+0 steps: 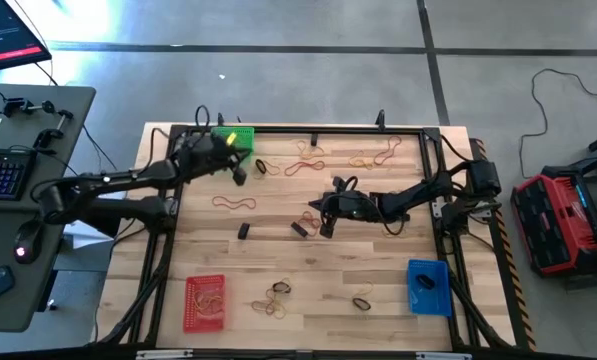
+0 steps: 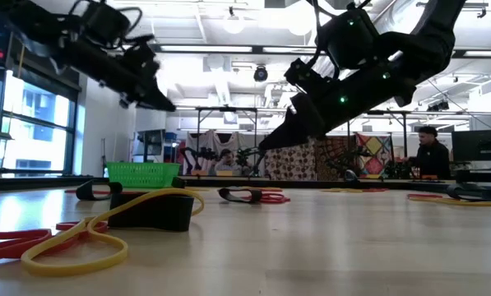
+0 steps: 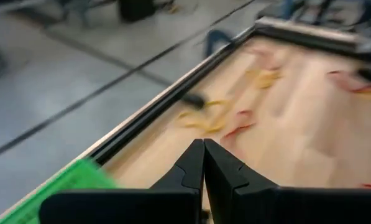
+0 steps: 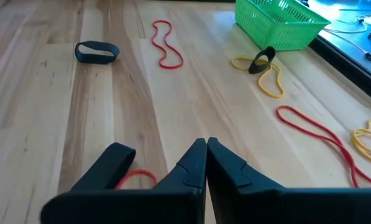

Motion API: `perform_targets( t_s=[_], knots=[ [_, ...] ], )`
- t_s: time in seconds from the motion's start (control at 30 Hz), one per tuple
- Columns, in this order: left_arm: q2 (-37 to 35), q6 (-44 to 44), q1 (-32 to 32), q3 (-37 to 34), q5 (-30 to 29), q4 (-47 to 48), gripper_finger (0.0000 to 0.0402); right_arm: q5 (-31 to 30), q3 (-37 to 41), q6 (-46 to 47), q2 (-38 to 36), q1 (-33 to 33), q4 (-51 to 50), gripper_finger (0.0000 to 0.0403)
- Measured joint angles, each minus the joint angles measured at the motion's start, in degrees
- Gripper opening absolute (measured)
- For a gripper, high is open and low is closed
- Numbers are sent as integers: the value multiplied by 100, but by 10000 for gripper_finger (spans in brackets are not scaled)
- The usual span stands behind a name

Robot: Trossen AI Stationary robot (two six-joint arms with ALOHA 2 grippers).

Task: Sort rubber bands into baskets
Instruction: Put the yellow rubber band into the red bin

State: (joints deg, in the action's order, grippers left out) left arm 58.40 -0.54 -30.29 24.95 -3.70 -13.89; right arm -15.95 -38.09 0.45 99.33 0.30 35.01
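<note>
**benchrat:** Two end effectors, both pinched fully closed with nothing visibly caught in either. The left end effector hung just beside the green basket at the far left corner of the table. The right end effector sat mid-table, with a black band and a red one lying out in front of it and a bit of red loop right under its fingers.

**loopy_42:** So which step was that, a drop or a pick?

**benchrat:** Looked to me like the left one was between picks next to green; I couldn't make out any band in its tips. Next move would call for opening the fingers and coming down over one loose loop, and they're thin and floppy, so it'd need to pinch right at the table surface.

**loopy_42:** And the baskets?

**benchrat:** The red basket at the near left had a few bands in it. The blue basket at the near right held something dark. Green's contents were hard to tell. Plenty of rubber bands were scattered on the table.
</note>
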Motion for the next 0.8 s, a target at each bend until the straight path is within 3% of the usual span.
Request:
perform_targets(
  t_s=[0.37, 0.8],
  knots=[
    [-188, -160, 1583, -690, -3, -1254, 0, -9, -4, 235, -71, 10, -126, 0],
    [-178, -222, 2348, -737, -213, -1444, 0, -34, -7, 1275, -1147, -4, -2965, 0]
  ],
)
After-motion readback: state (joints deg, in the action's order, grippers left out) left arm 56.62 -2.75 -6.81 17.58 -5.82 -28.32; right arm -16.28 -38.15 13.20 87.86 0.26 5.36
